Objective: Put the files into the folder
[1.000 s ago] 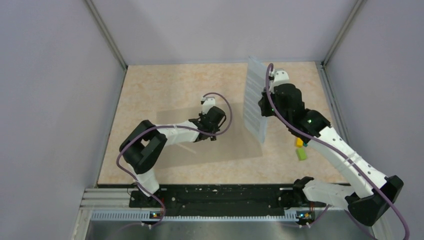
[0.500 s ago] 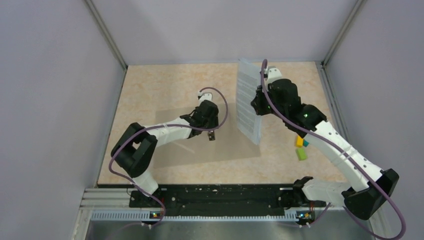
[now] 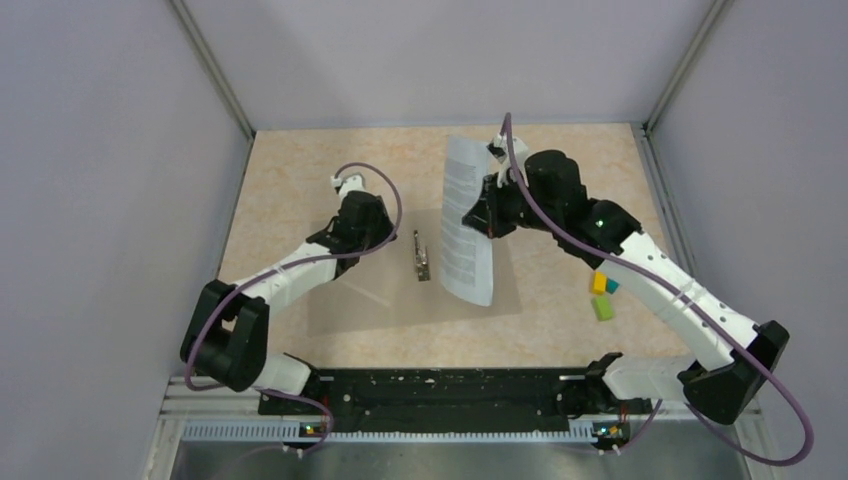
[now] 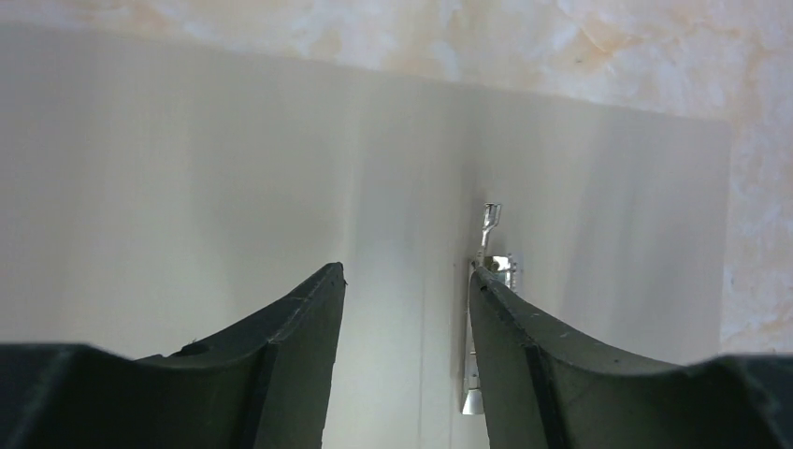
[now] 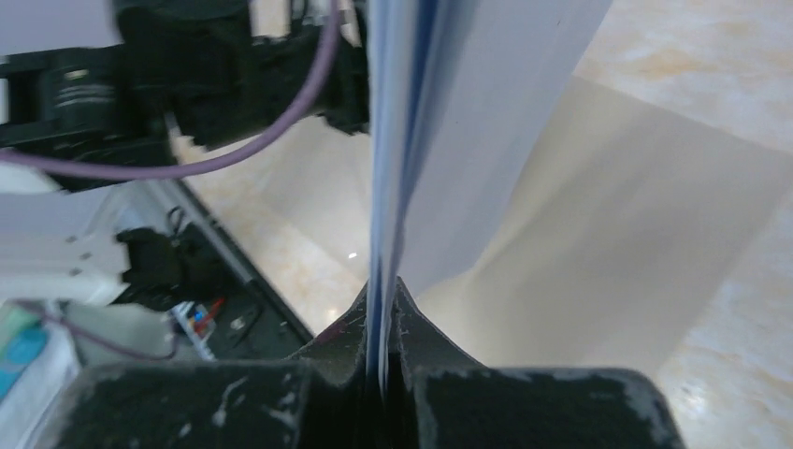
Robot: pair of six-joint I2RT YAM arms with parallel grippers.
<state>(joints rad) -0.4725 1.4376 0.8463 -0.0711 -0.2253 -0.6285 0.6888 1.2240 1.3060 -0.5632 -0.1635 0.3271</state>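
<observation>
Stack of thin white paper sheets (image 3: 468, 235) looks light and floppy: my right claw (image 5: 382, 299) pinches one long edge, left claw (image 4: 407, 281) spread empty above pale translucent folder (image 3: 380, 300).

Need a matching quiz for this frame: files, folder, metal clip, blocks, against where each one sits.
1 files
2 folder
3 metal clip
4 blocks

a lying on the folder
b flat on the table
c pinched in the right claw, off the table
d on the table, right of the folder

Pairs: 1-c, 2-b, 3-a, 4-d
</observation>
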